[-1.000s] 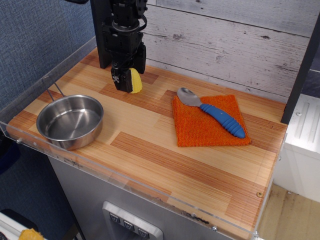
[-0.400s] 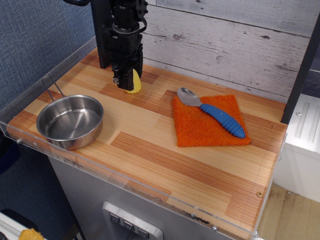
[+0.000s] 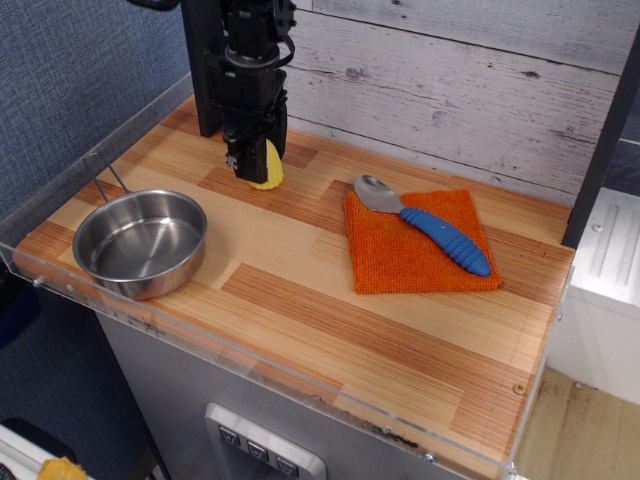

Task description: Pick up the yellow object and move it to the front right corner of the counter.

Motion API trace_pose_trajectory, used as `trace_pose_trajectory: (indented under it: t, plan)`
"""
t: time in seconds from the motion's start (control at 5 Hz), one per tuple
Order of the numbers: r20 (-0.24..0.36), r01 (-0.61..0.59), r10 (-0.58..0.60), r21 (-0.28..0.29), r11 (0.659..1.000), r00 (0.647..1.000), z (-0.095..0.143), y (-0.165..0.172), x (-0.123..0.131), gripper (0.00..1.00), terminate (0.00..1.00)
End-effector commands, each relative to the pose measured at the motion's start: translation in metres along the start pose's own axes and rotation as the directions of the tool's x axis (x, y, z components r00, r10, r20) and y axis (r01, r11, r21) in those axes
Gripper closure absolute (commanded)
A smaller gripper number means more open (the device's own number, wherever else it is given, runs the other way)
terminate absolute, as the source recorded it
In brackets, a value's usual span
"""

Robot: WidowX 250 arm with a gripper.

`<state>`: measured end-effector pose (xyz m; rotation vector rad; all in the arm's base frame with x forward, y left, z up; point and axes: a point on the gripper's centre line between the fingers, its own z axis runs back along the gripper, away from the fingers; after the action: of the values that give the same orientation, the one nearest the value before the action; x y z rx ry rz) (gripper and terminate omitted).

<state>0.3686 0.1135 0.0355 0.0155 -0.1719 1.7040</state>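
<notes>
The yellow object (image 3: 270,170), a small bumpy corn tip, sits at the back left of the counter (image 3: 330,310). My gripper (image 3: 255,160) is low and stands over it. The jaws are drawn in around it, and the near black finger (image 3: 243,158) hides its left half. The object's bottom edge rests on or just at the wood surface. The front right corner of the counter lies far from the gripper, across the wood.
A steel bowl (image 3: 140,242) with a thin wire handle stands at the front left. An orange cloth (image 3: 420,242) lies at mid right with a blue-handled spoon (image 3: 430,225) on it. A clear acrylic rim (image 3: 300,385) edges the counter. A plank wall stands behind.
The jaws have narrowed onto the yellow object, which is now more hidden behind the near finger. The gripper has stayed in place. The last two frames look alike.
</notes>
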Motion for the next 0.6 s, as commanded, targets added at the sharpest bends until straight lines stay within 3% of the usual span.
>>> trace_pose_trajectory:
  t: [0.0,0.2,0.4]
  plan:
    - [-0.005,0.134,-0.136,-0.125,0.983,0.991,0.070,0.000,-0.018,1.00,0.00]
    - [0.018,0.258,-0.258,-0.147,0.955,0.966,0.089,0.014,-0.036,1.00,0.00]
    - [0.033,0.412,-0.413,-0.168,0.895,0.910,0.102,0.034,-0.062,1.00,0.00]
